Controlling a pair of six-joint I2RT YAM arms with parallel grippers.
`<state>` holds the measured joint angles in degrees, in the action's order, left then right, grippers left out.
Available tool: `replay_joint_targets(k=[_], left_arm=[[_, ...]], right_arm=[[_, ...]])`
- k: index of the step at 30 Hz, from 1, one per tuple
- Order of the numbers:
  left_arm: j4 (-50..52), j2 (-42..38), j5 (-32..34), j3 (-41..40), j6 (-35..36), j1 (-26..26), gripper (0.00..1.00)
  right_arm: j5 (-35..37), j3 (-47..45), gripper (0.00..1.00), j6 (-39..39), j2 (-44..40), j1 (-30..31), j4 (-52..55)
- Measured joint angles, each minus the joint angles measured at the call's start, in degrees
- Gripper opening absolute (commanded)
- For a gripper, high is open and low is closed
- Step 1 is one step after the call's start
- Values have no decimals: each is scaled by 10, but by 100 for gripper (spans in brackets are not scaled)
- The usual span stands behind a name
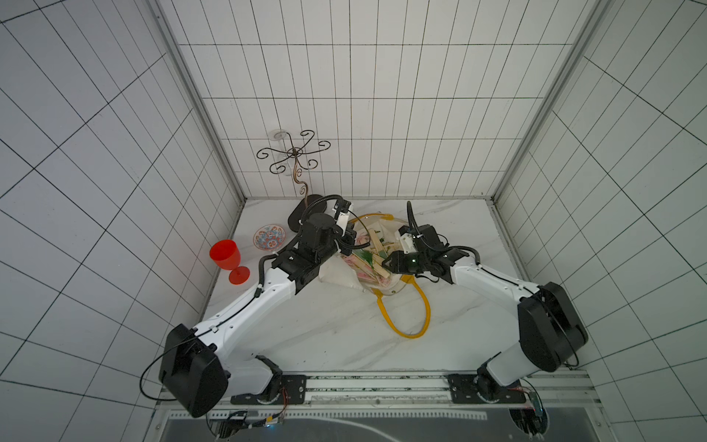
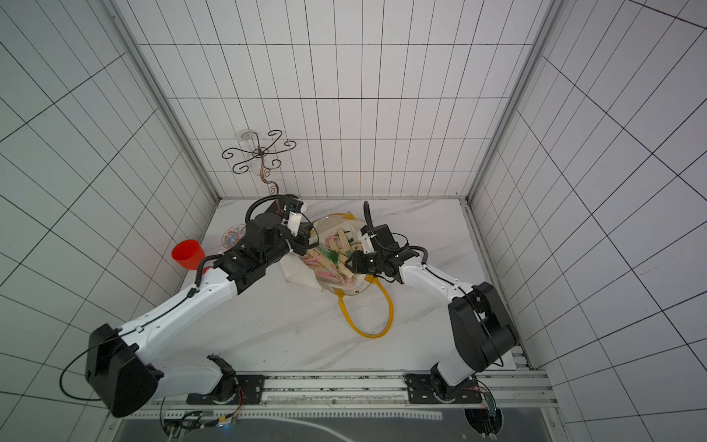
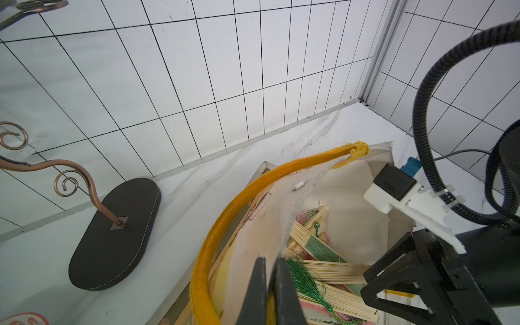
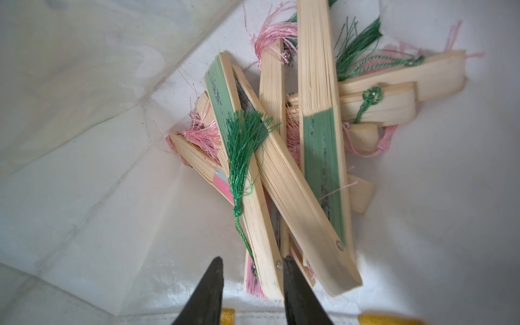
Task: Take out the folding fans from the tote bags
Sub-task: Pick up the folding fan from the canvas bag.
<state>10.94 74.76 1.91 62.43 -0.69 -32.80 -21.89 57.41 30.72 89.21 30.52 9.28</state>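
Pinching the one cream canvas tote bag (image 3: 253, 222) by its rim, the left gripper (image 3: 270, 260) is clenched. The right gripper (image 4: 251, 263), jaws parted and grasping nothing, hangs inside the bag over at least nine closed light-bamboo folding fans (image 4: 284, 180). One fan's riveted end lies between its fingertips.

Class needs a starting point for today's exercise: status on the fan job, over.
Left pincer shut on tote bag rim, holding mouth open. Folding fans piled inside. Right pincer open, astride one's end. Nothing blocking.
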Motion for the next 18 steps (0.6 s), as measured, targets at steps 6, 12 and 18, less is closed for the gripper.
replay_joint_targets(k=[6,12,18], left_arm=[[0,0,0,0,-1,0,0],[0,0,-1,0,-4,0,0],[0,0,-3,0,-4,0,0]], right_arm=[[-8,-20,36,10,-1,0,-12],[-15,-30,36,18,1,0,-31],[-21,-31,36,23,14,0,-45]])
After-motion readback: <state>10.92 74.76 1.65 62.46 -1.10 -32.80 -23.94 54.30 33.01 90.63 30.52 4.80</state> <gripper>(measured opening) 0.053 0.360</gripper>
